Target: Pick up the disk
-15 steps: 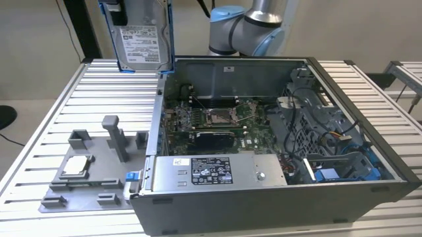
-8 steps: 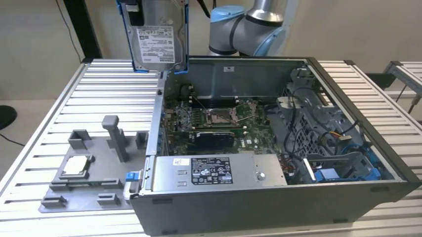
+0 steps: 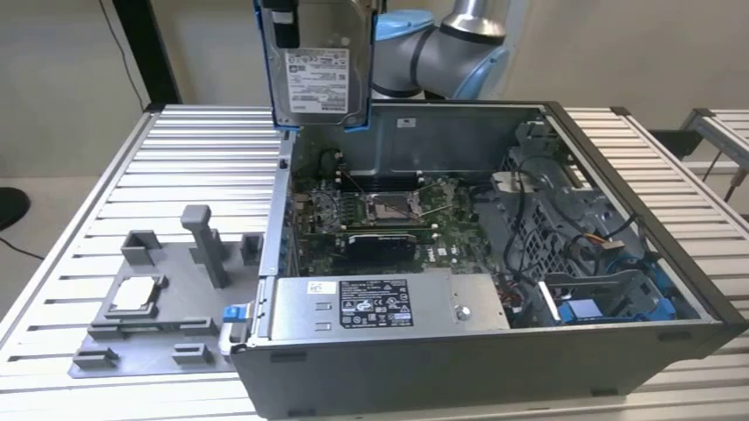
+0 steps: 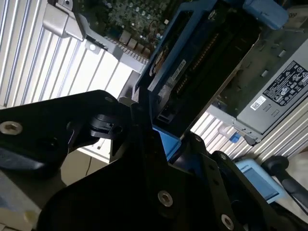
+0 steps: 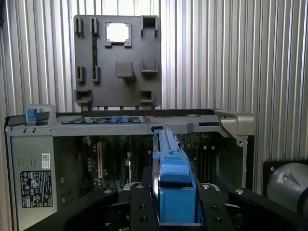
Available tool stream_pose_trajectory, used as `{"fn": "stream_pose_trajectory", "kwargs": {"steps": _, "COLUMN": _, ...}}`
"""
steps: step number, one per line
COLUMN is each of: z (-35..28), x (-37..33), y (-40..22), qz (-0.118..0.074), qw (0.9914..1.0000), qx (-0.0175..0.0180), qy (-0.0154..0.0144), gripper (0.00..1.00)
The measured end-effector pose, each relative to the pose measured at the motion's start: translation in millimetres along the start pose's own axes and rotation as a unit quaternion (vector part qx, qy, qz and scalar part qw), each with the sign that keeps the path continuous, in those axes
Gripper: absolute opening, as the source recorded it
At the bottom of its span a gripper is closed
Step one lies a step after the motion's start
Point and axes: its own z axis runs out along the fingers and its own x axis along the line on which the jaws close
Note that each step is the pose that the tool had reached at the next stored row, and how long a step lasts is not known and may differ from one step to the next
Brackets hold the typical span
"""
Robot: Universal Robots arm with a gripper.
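The disk (image 3: pixel 316 74), a silver hard drive with a white label and a blue carrier frame, hangs upright in the air above the back left corner of the open computer case (image 3: pixel 632 346). In the first wrist view it is edge-on, with the disk's blue frame (image 5: pixel 172 168) clamped between the black fingers of my gripper (image 5: pixel 175 204). In the second wrist view the disk's dark underside (image 4: pixel 197 62) sticks out from the gripper (image 4: pixel 161 137), which is shut on it. The disk touches neither the case nor the table.
The case lies open on a slatted metal table (image 3: pixel 175 167), showing the motherboard (image 3: pixel 381 210), a long silver box with a black label (image 3: pixel 381 303) and cables at the exterior view's right. A grey fixture (image 3: pixel 164 307) holding a small square chip (image 3: pixel 135 289) sits left of the case.
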Motion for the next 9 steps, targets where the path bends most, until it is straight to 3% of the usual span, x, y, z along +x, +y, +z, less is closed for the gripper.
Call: {"fn": "stream_pose_trajectory", "kwargs": {"steps": 9, "z": 3.0, "x": -0.5, "y": -30.4, "qz": 0.000, "qw": 1.00000, "qx": 0.0000, "qy": 0.0000, "gripper": 0.00}}
